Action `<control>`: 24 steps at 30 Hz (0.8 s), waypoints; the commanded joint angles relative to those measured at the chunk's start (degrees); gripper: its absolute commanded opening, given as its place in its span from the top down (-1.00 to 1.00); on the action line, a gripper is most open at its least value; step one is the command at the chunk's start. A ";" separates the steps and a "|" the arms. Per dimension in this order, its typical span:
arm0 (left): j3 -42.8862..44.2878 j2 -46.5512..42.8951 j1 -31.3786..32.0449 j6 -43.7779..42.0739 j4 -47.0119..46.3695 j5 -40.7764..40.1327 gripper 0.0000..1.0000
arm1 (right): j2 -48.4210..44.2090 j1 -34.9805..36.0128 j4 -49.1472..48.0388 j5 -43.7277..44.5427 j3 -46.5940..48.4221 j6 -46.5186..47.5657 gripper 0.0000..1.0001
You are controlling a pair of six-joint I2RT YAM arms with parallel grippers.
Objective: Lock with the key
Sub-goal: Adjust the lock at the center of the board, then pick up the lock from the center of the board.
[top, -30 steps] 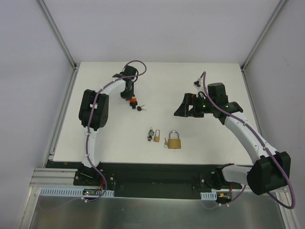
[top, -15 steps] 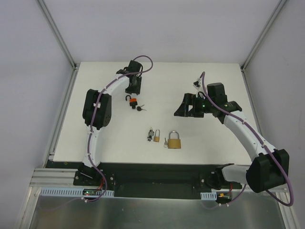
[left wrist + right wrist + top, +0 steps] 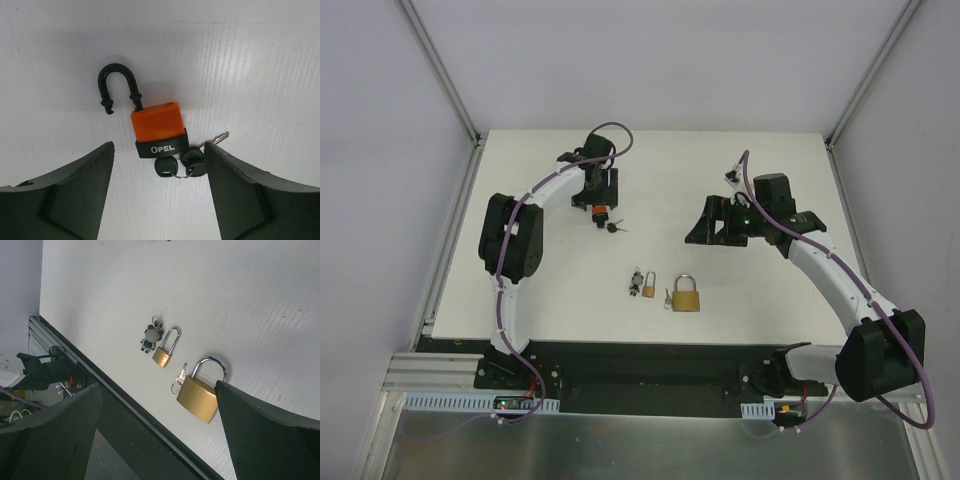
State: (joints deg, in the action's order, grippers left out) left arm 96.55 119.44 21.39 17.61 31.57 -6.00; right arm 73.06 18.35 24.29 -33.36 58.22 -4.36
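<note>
An orange padlock (image 3: 156,122) with a black base lies flat on the white table, its black shackle (image 3: 117,85) swung open. A bunch of black-headed keys (image 3: 180,165) sits at its base, one of them seemingly in the keyhole. My left gripper (image 3: 157,150) hovers over it, open, with a finger on either side and touching nothing. In the top view the padlock (image 3: 600,211) shows just below the left gripper (image 3: 596,198). My right gripper (image 3: 705,226) is open and empty at mid-right.
A large brass padlock (image 3: 686,297) with a small key (image 3: 179,380) beside it and a small brass padlock (image 3: 647,288) with a keyring charm (image 3: 149,337) lie near the table's front edge (image 3: 125,395). Metal frame posts stand at the back corners.
My left gripper has gone from shut to open over the orange padlock, and its wrist has shifted slightly. The padlock and keys lie free on the table. The right arm has not moved.
</note>
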 commanded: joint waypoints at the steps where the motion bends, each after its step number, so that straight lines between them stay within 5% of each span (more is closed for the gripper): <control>1: -1.19 0.09 0.41 3.49 0.86 -0.06 -0.40 | -0.46 -0.33 -0.12 -0.82 0.06 0.76 -0.93; 16: -0.05 5.98 0.32 4.28 0.16 0.81 -0.23 | -0.90 -0.33 -0.04 -0.74 -0.12 0.76 -0.93; 20: 0.83 6.86 0.32 2.88 -0.46 1.78 0.21 | -1.07 -0.24 -0.12 -0.74 -0.03 0.67 -0.93; 24: 1.45 6.69 0.32 1.12 -0.63 2.92 0.90 | -1.43 -0.33 -0.04 -0.65 -0.03 0.67 -0.93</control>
State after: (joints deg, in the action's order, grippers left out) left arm 96.64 124.64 21.39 19.99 30.74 -4.91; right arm 73.06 18.35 24.29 -33.41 58.22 -4.34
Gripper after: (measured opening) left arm 0.335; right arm 0.967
